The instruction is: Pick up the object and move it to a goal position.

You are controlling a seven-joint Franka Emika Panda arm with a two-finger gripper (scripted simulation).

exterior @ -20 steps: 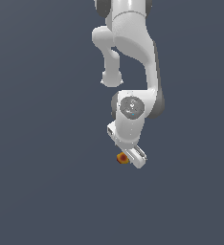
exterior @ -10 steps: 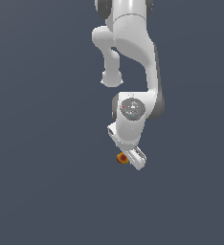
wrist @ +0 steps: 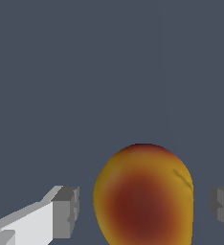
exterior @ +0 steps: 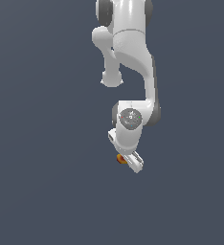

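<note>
Orange-yellow object [wrist: 143, 196] | between gripper [wrist: 145, 208] fingers, gaps both sides

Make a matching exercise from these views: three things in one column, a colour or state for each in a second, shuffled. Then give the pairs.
Things:
1. object
2. gripper
3. arm

Descriptions:
A. white, reaching down from the top edge of the exterior view
B. orange-yellow with a dark red patch
C. open, one grey pad each side of the lump, gaps showing

Pairs: 1-B, 2-C, 3-A
</note>
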